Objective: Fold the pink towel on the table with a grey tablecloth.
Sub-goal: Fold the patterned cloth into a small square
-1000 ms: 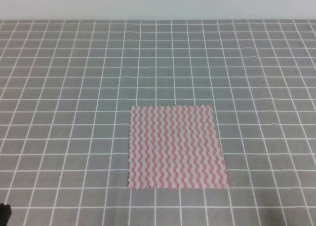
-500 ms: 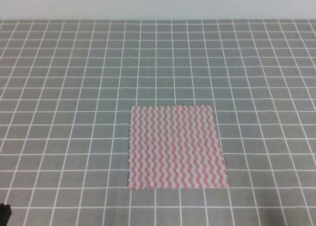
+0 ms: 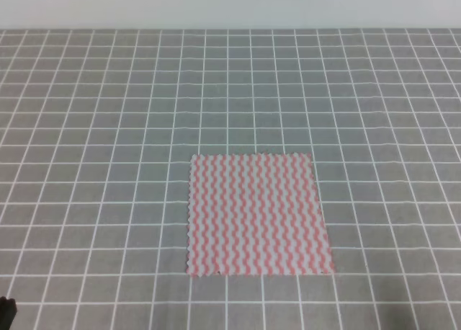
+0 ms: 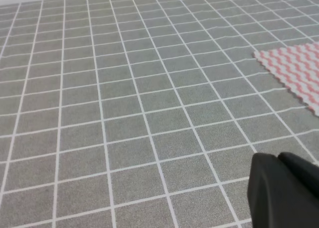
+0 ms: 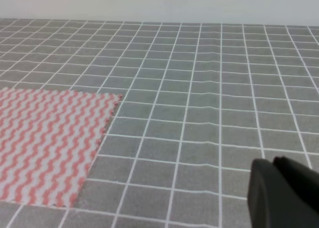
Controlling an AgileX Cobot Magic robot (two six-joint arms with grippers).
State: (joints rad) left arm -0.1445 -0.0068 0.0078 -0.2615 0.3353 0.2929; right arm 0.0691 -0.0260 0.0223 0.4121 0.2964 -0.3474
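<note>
Pink towel [image 3: 258,215] — flat, unfolded, on table [image 3: 108,128].

light: even, bright | shadows: none hard | glare: none | focus: soft overall

I count one pink towel [image 3: 259,215], lying flat as a single layer on one counter [image 3: 108,128] covered by one grey grid tablecloth. Two of my grippers show: one left gripper [image 4: 284,195] and one right gripper [image 5: 284,193].

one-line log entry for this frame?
stage: pre-grasp | towel: flat, unfolded on table | left hand: off towel | right hand: off towel
</note>
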